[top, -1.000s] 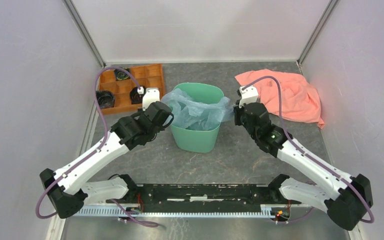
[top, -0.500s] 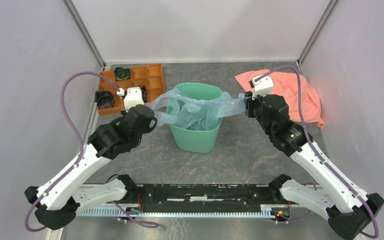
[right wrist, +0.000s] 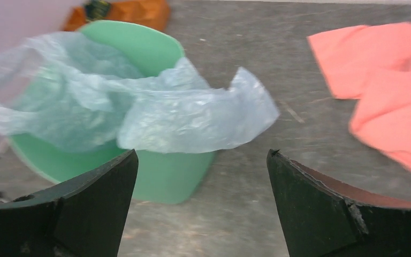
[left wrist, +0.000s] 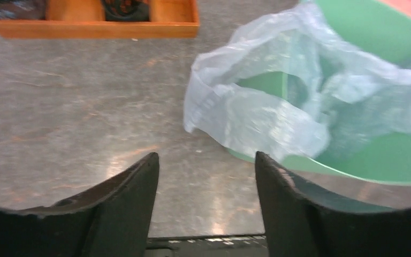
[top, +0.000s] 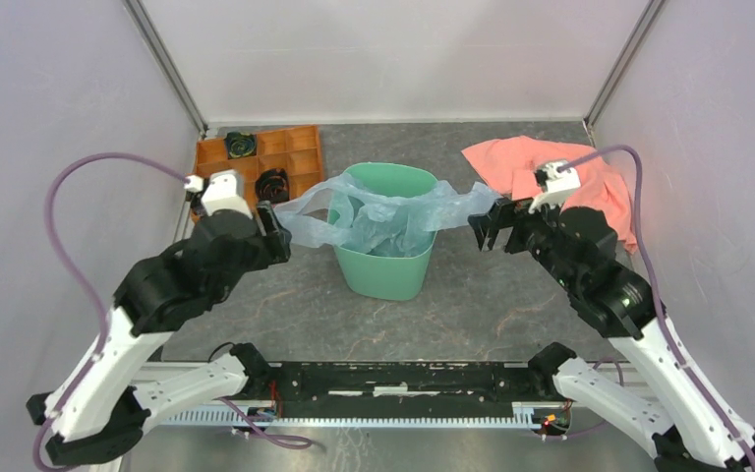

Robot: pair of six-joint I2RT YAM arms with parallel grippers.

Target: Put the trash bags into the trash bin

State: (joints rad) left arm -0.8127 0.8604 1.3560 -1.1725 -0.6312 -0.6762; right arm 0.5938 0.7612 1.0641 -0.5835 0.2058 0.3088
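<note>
The pale blue, crinkly trash bag (top: 385, 218) lies in the mouth of the mint-green trash bin (top: 385, 277). Its two ends stick out sideways over the rim. My left gripper (top: 271, 222) is just left of the bag's left end, open, with nothing between its fingers. In the left wrist view the left gripper (left wrist: 206, 158) frames bare table, with the bag (left wrist: 257, 115) and bin (left wrist: 385, 155) ahead to the right. My right gripper (top: 488, 228) is open beside the right end. In the right wrist view the right gripper (right wrist: 203, 152) is empty, below the bag (right wrist: 192, 115) and bin (right wrist: 166, 176).
An orange compartment tray (top: 300, 147) holding dark items stands at the back left, behind the left gripper. A salmon-pink cloth (top: 590, 192) lies crumpled at the back right, behind the right arm. Grey walls close in both sides and the back.
Both grippers were shut on the bag's ends and pulled them apart. Now both have opened, let go and drawn outward. The bag's ends rest spread over the rim.
</note>
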